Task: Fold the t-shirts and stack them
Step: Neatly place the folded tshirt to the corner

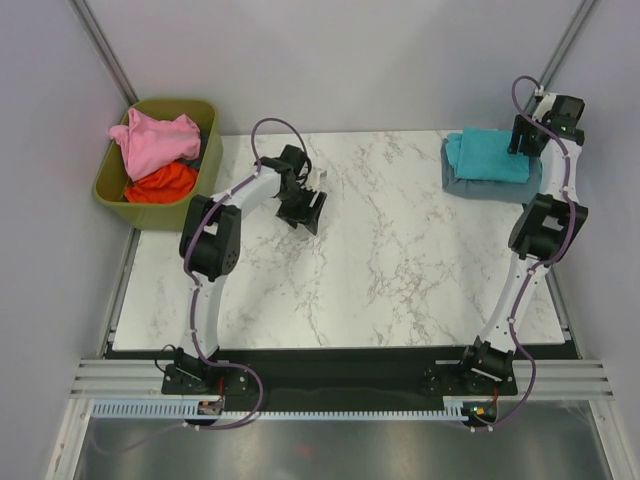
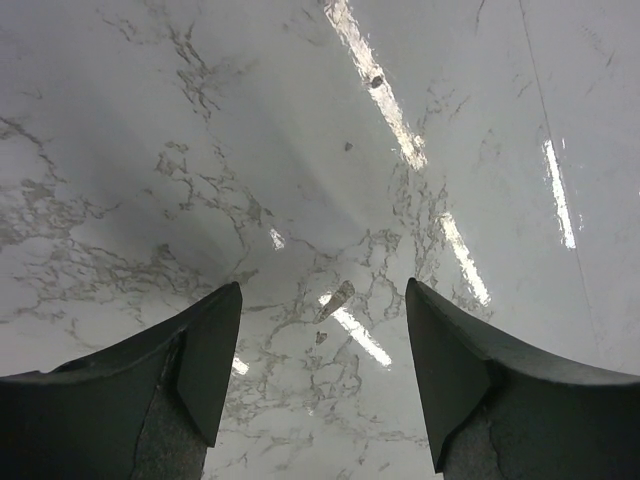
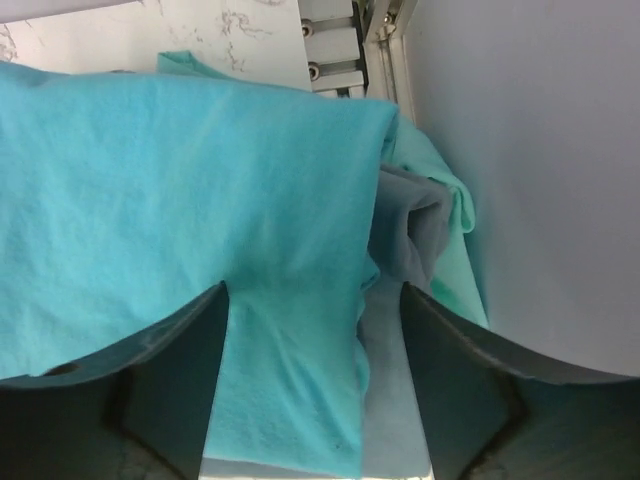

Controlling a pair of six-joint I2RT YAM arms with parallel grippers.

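A folded teal t-shirt [image 1: 487,156] lies on a folded grey-blue t-shirt [image 1: 470,186] at the table's far right corner. My right gripper [image 1: 524,141] is open right over the stack's right edge; in the right wrist view its fingers straddle the teal cloth [image 3: 200,200] and the grey-blue cloth [image 3: 405,230] without closing on them. A pink t-shirt [image 1: 152,140] and an orange-red t-shirt [image 1: 160,184] lie crumpled in the olive-green bin [image 1: 118,200] at the far left. My left gripper [image 1: 305,212] is open and empty above bare marble [image 2: 320,180].
The bin stands on the table's far left corner, beside the left wall. A metal frame post [image 3: 340,40] and the right wall are close behind the stack. The marble tabletop [image 1: 380,260] spans the space between the arms.
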